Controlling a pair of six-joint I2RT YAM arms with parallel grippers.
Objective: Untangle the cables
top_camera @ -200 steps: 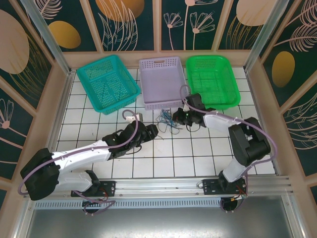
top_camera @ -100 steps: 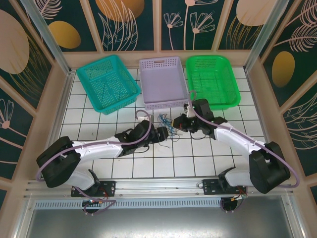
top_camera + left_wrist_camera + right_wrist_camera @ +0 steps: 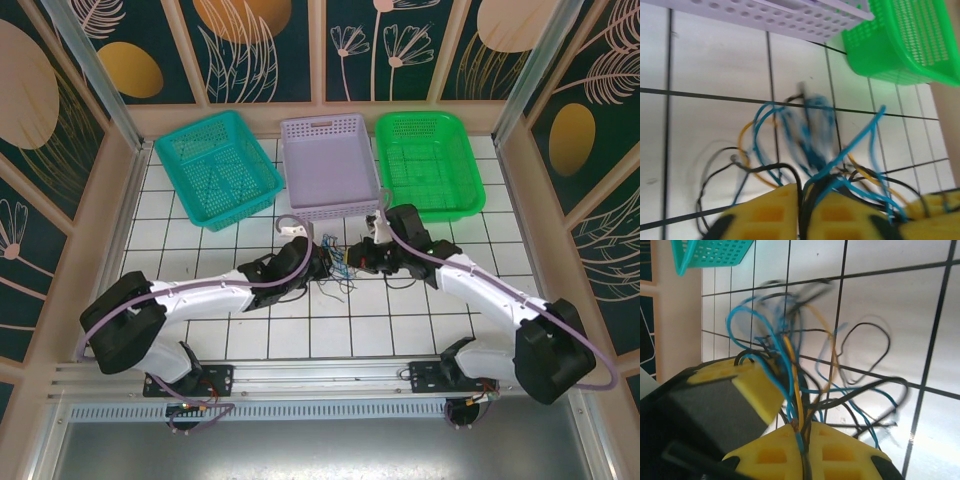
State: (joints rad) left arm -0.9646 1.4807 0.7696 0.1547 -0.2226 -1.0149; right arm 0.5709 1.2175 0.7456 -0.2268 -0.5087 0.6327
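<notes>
The cables are a small tangle of thin blue, black and yellow wires held up above the white tiled table, just in front of the lilac basket. My left gripper meets the tangle from the left. My right gripper meets it from the right. In the left wrist view the yellow fingers of the left gripper are shut on black and blue strands of the cables. In the right wrist view my right gripper is shut on blue, yellow and black strands of the cables. The left gripper's yellow finger sits close beside it.
Three baskets line the back of the table: teal, lilac and green. The lilac basket's front wall is a short way behind the tangle. Open white tiles lie in front of the grippers, towards the metal rail.
My left gripper has moved right into the tangle and gone from open to shut on strands. My right gripper stays shut on the cables and has moved up and slightly towards the rail.
</notes>
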